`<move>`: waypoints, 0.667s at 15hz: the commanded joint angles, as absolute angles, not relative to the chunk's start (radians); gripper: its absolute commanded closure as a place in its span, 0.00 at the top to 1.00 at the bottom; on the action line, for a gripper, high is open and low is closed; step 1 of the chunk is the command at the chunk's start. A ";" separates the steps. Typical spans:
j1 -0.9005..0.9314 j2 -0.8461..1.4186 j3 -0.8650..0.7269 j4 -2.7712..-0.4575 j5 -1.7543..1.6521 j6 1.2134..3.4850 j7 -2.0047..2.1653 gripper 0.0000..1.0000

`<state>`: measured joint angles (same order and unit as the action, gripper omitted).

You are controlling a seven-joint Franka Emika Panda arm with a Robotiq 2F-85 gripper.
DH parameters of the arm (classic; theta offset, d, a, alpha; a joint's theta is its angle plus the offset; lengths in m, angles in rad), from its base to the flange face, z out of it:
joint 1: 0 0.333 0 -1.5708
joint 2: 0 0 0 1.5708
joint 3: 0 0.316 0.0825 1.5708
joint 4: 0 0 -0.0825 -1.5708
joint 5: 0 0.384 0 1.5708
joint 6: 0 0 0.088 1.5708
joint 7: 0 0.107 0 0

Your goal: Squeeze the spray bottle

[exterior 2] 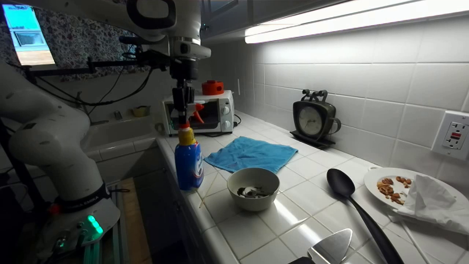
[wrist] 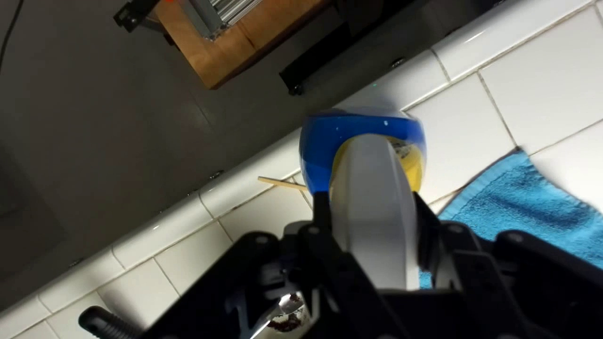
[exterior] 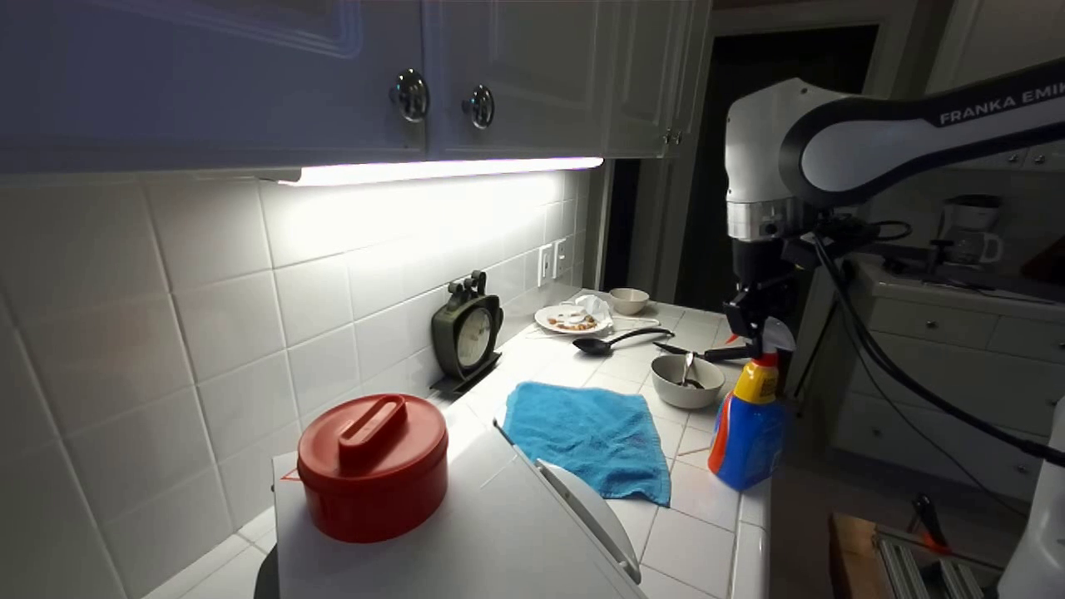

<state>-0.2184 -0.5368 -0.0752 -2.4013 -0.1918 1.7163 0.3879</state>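
Observation:
The spray bottle has a blue body, yellow neck, red collar and white head with a red trigger. It shows in both exterior views (exterior: 746, 437) (exterior 2: 188, 163), tilted slightly at the counter's front edge. Whether its base touches the counter I cannot tell. My gripper (exterior: 755, 339) (exterior 2: 183, 115) points down from above onto the bottle's head. In the wrist view the black fingers of the gripper (wrist: 370, 200) lie close along both sides of the white head of the bottle (wrist: 322, 143), shut on it. The red trigger (exterior 2: 198, 113) sticks out beside the fingers; it is hidden in the wrist view.
A grey bowl (exterior 2: 253, 207) with a spoon stands near the bottle. A blue towel (exterior: 586, 437) lies beside it. A black spoon (exterior 2: 340, 181), a cake server (exterior 2: 331, 245), a plate (exterior 2: 373, 181), a clock (exterior: 466, 337) and a toaster oven (exterior 2: 229, 113) share the counter.

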 commanded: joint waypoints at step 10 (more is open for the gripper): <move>-0.246 -0.444 -0.088 -2.164 -0.082 1.643 0.480 0.16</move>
